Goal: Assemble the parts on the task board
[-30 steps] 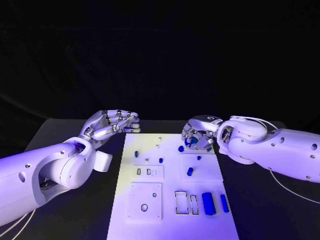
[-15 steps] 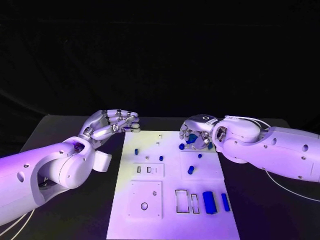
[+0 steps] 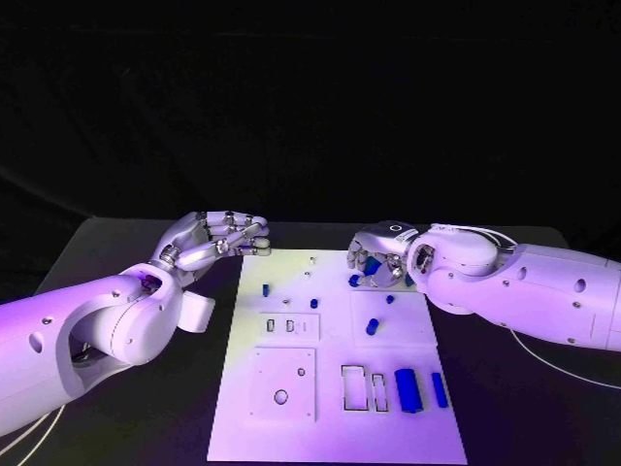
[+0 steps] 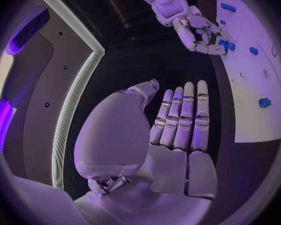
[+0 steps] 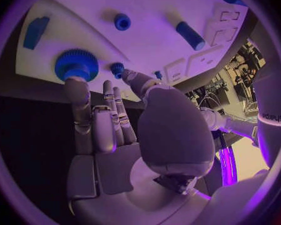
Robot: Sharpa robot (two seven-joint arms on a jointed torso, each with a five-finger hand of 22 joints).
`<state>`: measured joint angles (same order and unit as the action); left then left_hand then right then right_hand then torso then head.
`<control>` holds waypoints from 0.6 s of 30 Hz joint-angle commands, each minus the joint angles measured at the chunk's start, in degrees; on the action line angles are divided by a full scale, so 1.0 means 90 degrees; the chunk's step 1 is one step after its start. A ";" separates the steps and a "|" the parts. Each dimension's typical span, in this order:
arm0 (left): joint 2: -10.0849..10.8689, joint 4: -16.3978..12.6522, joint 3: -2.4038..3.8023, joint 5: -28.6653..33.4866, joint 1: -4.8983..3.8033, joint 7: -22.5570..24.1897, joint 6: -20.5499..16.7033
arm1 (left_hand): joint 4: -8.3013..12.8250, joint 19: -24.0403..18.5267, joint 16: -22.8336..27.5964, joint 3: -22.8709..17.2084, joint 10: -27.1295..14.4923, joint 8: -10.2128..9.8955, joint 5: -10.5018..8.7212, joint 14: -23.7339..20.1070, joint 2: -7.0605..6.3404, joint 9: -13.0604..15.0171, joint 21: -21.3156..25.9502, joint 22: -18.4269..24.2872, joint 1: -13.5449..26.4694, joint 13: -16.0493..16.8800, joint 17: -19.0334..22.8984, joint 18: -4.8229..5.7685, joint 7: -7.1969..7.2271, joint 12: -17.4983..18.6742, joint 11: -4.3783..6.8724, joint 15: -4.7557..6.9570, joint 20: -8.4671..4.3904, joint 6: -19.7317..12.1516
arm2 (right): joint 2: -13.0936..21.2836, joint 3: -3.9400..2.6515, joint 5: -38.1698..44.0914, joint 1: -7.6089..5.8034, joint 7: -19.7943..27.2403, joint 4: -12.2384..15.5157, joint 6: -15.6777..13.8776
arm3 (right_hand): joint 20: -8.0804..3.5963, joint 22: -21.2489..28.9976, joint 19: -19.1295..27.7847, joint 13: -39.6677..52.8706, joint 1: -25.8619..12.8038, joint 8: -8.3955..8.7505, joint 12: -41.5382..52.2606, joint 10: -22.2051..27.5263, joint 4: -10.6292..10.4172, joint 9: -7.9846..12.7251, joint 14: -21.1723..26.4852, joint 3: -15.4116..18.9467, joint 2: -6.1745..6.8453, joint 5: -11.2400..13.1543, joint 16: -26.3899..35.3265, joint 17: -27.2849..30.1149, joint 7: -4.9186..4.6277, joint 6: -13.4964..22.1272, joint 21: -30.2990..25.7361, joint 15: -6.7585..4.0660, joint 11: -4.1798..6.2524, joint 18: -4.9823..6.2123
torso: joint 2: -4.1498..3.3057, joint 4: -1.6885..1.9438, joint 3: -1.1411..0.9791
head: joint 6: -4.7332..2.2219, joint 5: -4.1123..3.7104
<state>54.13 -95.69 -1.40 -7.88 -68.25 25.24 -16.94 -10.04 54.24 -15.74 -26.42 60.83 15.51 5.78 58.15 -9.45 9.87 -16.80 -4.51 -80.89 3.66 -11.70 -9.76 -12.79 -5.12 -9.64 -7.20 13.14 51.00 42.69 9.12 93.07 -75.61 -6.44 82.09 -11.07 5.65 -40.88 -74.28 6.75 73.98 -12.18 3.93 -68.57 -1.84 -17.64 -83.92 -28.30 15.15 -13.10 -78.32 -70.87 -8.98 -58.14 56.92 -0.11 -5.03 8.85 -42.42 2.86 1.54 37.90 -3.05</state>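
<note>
The white task board [image 3: 332, 417] lies in the middle of the black table. My right hand [image 3: 380, 257] hovers over its far right corner, above a blue gear [image 3: 368, 266]. Up close, the gear [image 5: 77, 65] stands on the board [image 5: 153, 50] with one of that hand's fingertips [image 5: 77, 87] touching its edge and the finger next to it curled in. A small blue peg [image 5: 117, 69] sits beside the thumb. My left hand [image 3: 221, 236] hangs off the board's far left corner with its fingers [image 4: 181, 115] side by side, loosely bent, holding nothing.
Small blue pegs [image 3: 266, 289] [image 3: 312, 298] and a short cylinder [image 3: 371, 325] stand mid-board. Two long blue bars [image 3: 408, 390] [image 3: 438, 388] lie near the board's front right, beside open rectangular slots [image 3: 352, 386]. Black table [image 3: 129, 252] flanks the board on both sides.
My right arm has eased down a little while its hand stays over the gear. The left hand holds its place.
</note>
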 commanded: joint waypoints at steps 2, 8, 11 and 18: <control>-0.0012 -0.0027 0.0007 -0.0001 -0.0009 0.0014 0.0150 | -0.0012 -0.0029 0.0030 -0.0036 0.0004 -0.0030 -0.0022 -0.0026 -0.0034 -0.0003 0.0039 0.0009 0.0035 0.0008 -0.0006 -0.0075 -0.0043 0.0037 -0.0032 -0.0012 0.0014 -0.0037 | -0.0039 0.0001 0.0125 0.0034 -0.0081 -0.0037 0.0172 | 0.0019 -0.0088 -0.0005 -0.0005 0.0059 0.0021 -0.0014 0.0026 -0.0028 -0.0025 -0.0341 -0.0045 -0.0022 -0.0040 -0.0061 -0.0046 -0.0012 -0.0028 0.0081 0.0043 -0.0016 -0.0098 | -0.0037 0.0028 0.0006 | 0.0008 -0.0001; -0.0002 -0.0016 0.0007 0.0003 -0.0009 0.0005 0.0160 | -0.0014 -0.0032 0.0035 -0.0039 0.0001 -0.0033 -0.0023 -0.0029 -0.0032 -0.0003 0.0043 0.0012 0.0042 0.0008 -0.0009 -0.0076 -0.0048 0.0045 -0.0035 -0.0014 0.0016 -0.0042 | -0.0066 0.0002 0.0126 0.0069 -0.0075 -0.0079 0.0199 | 0.0021 -0.0113 0.0001 -0.0004 0.0065 0.0019 -0.0009 0.0010 -0.0035 -0.0038 -0.0339 -0.0066 -0.0029 -0.0038 -0.0073 -0.0044 -0.0009 -0.0042 0.0106 0.0043 -0.0014 -0.0097 | -0.0058 0.0036 0.0007 | 0.0015 0.0004; 0.0004 -0.0007 0.0007 0.0006 -0.0009 0.0000 0.0159 | -0.0014 -0.0032 0.0035 -0.0039 0.0001 -0.0033 -0.0023 -0.0029 -0.0032 -0.0003 0.0043 0.0012 0.0042 0.0008 -0.0009 -0.0076 -0.0048 0.0045 -0.0035 -0.0014 0.0016 -0.0042 | -0.0070 0.0003 0.0126 0.0078 -0.0074 -0.0097 0.0208 | 0.0021 -0.0113 0.0001 -0.0004 0.0065 0.0019 -0.0009 0.0010 -0.0035 -0.0038 -0.0339 -0.0066 -0.0029 -0.0038 -0.0073 -0.0044 -0.0009 -0.0042 0.0106 0.0043 -0.0014 -0.0097 | -0.0072 0.0036 0.0008 | 0.0009 0.0002; 0.0007 0.0006 0.0007 0.0009 -0.0010 -0.0012 0.0170 | -0.0014 -0.0032 0.0035 -0.0039 0.0001 -0.0033 -0.0023 -0.0029 -0.0032 -0.0003 0.0043 0.0012 0.0042 0.0008 -0.0009 -0.0076 -0.0048 0.0045 -0.0035 -0.0014 0.0016 -0.0042 | -0.0076 0.0003 0.0126 0.0086 -0.0057 -0.0114 0.0180 | 0.0004 -0.0295 0.0033 0.0014 0.0163 -0.0013 0.0022 -0.0151 -0.0053 -0.0123 -0.0332 -0.0297 -0.0170 -0.0046 -0.0162 -0.0098 0.0042 -0.0137 0.0261 0.0007 0.0037 -0.0102 | -0.0082 0.0035 0.0004 | -0.0001 0.0003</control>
<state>54.23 -95.58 -1.39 -7.84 -68.26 24.97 -16.57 -10.04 54.24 -15.74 -26.42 60.83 15.52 5.77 58.15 -9.45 9.86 -16.80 -4.46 -80.89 3.65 -11.69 -9.75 -12.79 -4.87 -9.64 -7.20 13.13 51.00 42.08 9.15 93.34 -74.87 -6.73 81.08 -10.26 5.65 -43.39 -74.29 6.82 75.11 -12.18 3.93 -69.59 -2.30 -18.67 -83.92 -30.71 14.01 -13.30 -79.50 -71.71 -8.53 -59.06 59.10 -0.11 -4.66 8.86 -43.08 3.17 1.60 37.94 -3.00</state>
